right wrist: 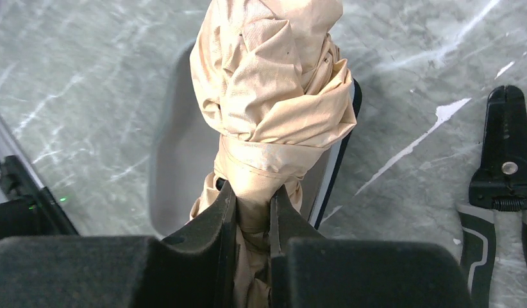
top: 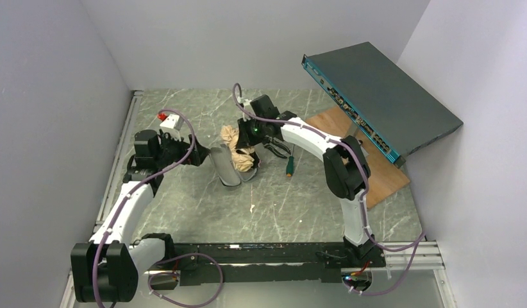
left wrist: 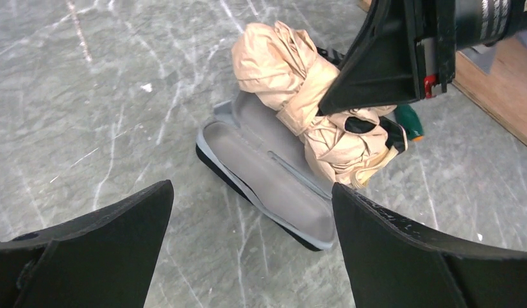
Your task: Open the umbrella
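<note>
Flanking the grey, white-veined marble table (top: 203, 205) and umbrella (top: 231, 135): pale walls (top: 49, 96).

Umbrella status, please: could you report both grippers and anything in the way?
Right gripper jaws shut on the umbrella, folded. Left gripper open, clear of it. Open grey case under it, pliers nearby.

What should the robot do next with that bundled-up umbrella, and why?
Probably lift the umbrella out of the case with the right gripper. The right gripper is shut on the middle of the folded bundle, and the left one holds nothing, so the umbrella seems ready to lift clear before opening.
</note>
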Robot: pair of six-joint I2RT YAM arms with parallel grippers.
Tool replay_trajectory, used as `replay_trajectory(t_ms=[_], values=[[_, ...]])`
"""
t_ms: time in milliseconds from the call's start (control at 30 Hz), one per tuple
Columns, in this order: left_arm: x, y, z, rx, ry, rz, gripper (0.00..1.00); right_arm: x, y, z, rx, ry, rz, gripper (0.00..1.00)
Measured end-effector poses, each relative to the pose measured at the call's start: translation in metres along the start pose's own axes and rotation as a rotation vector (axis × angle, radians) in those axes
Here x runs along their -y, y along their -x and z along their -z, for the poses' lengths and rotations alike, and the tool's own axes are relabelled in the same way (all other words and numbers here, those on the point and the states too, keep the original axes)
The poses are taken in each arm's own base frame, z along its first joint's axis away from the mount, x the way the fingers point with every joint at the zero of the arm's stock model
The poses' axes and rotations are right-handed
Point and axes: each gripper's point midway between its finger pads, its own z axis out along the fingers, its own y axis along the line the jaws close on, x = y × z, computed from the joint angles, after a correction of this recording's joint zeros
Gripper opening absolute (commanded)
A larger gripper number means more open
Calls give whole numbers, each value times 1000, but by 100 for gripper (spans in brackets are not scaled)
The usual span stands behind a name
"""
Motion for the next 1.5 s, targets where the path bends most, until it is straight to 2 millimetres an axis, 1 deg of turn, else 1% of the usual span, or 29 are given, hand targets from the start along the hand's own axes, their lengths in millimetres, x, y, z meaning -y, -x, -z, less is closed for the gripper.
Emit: replay_trajectory(t_ms=[67, 133, 200, 300, 333, 400, 433, 467, 533, 600, 700, 800, 867, 967, 1033, 1100, 1167, 1200, 1267, 1300, 1367, 1500], values=[[6, 1, 0, -1, -38, -10, 100, -9, 10, 12, 31, 16, 1, 0], [14, 7, -1, 4, -82, -25, 100, -15, 21, 26, 67, 20, 3, 0], [23, 14, -2, 10, -121, -56, 100, -15, 35, 46, 116, 7, -2, 0], [43, 25, -9, 14, -189, -158, 100, 2, 62, 83, 213, -54, -23, 0], [52, 27, -13, 9, -218, -204, 100, 14, 72, 101, 258, -95, -33, 0], [70, 29, -22, -13, -270, -284, 100, 30, 87, 133, 337, -164, -45, 0], [76, 27, -28, -26, -287, -319, 100, 42, 95, 155, 394, -217, -54, 0], [81, 25, -34, -40, -302, -348, 100, 47, 100, 170, 431, -250, -57, 0], [86, 16, -48, -78, -320, -399, 100, 50, 106, 202, 510, -302, -55, 0], [86, 0, -63, -138, -329, -427, 100, 41, 109, 229, 577, -326, -38, 0], [83, -22, -83, -229, -329, -457, 100, 23, 116, 260, 666, -337, 0, 0], [90, -33, -105, -297, -333, -501, 100, 12, 125, 288, 750, -361, 32, 0], [99, -33, -119, -312, -340, -536, 100, 12, 129, 303, 795, -383, 37, 0], [116, -31, -138, -331, -354, -588, 100, 14, 131, 313, 826, -402, 39, 0], [127, -30, -152, -341, -362, -621, 100, 17, 130, 315, 831, -410, 39, 0], [138, -34, -165, -366, -370, -656, 100, 19, 129, 314, 828, -415, 37, 0], [146, -43, -176, -401, -376, -693, 100, 20, 128, 313, 824, -417, 39, 0], [149, -52, -180, -431, -380, -713, 100, 20, 128, 313, 822, -421, 44, 0], [150, -66, -183, -477, -386, -725, 100, 25, 126, 313, 809, -440, 51, 0], [147, -74, -183, -507, -384, -735, 100, 29, 124, 312, 800, -450, 50, 0], [136, -90, -179, -578, -368, -759, 100, 33, 123, 310, 792, -454, 43, 0], [108, -120, -162, -713, -331, -821, 100, 27, 124, 303, 782, -414, 53, 0]])
